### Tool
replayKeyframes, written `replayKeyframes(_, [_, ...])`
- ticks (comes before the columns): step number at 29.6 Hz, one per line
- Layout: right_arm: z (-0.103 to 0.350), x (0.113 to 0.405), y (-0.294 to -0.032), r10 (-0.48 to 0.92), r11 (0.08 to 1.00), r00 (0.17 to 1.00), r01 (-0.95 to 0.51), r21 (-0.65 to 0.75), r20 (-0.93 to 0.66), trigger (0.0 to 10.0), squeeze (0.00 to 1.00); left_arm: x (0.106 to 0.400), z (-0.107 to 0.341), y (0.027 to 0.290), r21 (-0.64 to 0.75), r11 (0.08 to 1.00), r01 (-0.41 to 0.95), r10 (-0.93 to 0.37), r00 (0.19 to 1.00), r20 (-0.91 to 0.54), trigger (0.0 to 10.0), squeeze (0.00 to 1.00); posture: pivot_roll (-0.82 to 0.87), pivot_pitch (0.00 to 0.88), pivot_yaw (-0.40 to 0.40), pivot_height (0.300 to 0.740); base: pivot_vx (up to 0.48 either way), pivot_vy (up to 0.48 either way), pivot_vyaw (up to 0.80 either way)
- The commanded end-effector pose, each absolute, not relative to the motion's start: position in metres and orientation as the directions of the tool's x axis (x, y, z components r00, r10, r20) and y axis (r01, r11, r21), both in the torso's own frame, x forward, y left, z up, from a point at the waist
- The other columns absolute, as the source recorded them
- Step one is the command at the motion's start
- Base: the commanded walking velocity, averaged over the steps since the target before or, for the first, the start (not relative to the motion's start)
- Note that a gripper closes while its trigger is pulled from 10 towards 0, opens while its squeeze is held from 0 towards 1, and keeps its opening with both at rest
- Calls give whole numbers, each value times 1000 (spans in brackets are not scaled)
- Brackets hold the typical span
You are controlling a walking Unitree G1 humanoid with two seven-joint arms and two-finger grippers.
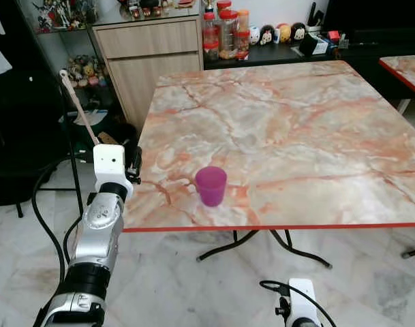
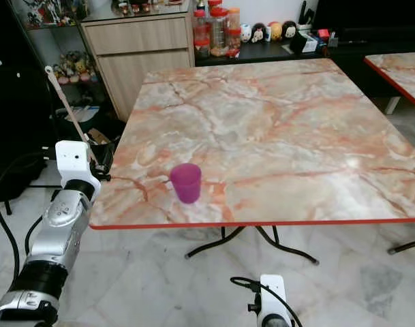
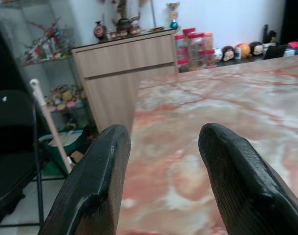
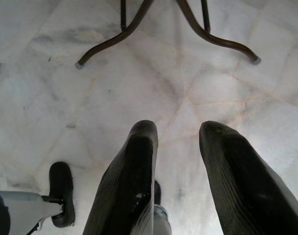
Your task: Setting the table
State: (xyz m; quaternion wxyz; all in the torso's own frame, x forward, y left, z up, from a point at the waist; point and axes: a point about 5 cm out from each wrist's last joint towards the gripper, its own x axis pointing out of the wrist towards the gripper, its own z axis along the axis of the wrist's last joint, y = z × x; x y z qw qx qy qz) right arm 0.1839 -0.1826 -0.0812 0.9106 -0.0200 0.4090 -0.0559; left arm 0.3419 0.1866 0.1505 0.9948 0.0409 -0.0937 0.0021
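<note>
Purple cup point(image 1: 211, 185) stands upright on the marble bench point(image 1: 296, 129), near its front edge. Left pincer point(image 3: 163, 161), released and empty, is level with the front-left corner. Right pincer point(image 4: 178, 147), released, hangs over the floor point(image 4: 65, 98)

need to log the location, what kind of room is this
Most likely a home dining or living area: a marble-patterned table holding a purple cup, a wooden cabinet, and snack jars beside small figurines.
</note>
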Motion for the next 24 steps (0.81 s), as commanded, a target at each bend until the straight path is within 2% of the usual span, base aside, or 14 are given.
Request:
replayKeyframes(1, [-80, 186, -183, -120, 993, 662, 95, -77, -739, 10000, 0, 342, 157, 189, 100, 995, -12, -8, 979, 205, 10000, 0, 64, 0, 72, 740, 0, -382, 0])
replayKeyframes(13, [-79, 188, -186, -122, 992, 666, 89, -84, -736, 10000, 0, 341, 156, 191, 91, 994, -56, 34, 975, 222, 10000, 0, 61, 0, 59, 740, 0, -421, 0])
replayKeyframes(24, [-78, 189, -186, -121, 993, 666, 88, -84, -736, 10000, 0, 341, 159, 199, 78, 994, -81, 61, 970, 235, 10000, 0, 64, 0, 54, 740, 0, 0, 0])
